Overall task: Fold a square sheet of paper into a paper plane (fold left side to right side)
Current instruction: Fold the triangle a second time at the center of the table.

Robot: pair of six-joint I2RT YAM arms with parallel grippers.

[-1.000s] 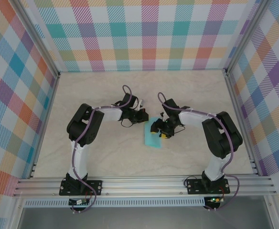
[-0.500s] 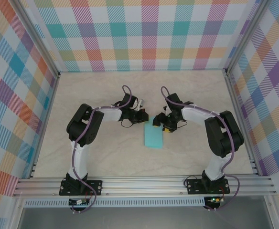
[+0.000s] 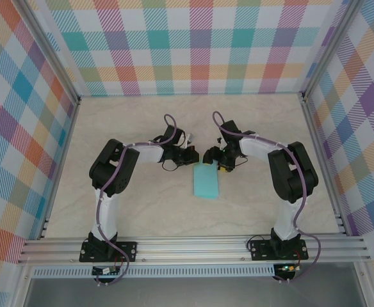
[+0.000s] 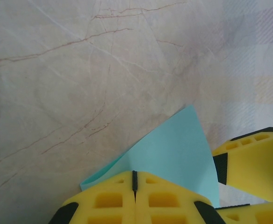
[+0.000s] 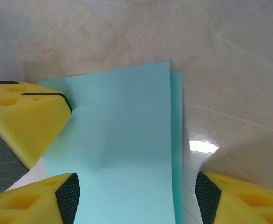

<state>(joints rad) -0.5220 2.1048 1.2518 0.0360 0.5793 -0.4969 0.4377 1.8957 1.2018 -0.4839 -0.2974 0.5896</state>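
- Thin light-turquoise paper sheet (image 3: 206, 183), folded in half into a narrow rectangle, is seen lying flat on the beige marble-look table (image 3: 155, 208), between the two arms and just in front of both grippers.
- Layers are not flush: a strip of the lower layer is exposed along one long side in the right wrist view.
- Left gripper (image 4: 134, 186): yellow fingers are clenched together with nothing between them, tips at the sheet's far left edge. Whether the paper is pressed down cannot be told.
- Right gripper (image 5: 136, 193): jaws are held apart, straddling the sheet's far end; nothing is grasped.
- Handling, as judged: very light, limp, easily creased, likely to slide on the smooth top. A single layer is best pinched at a free corner while the rest is pinned.
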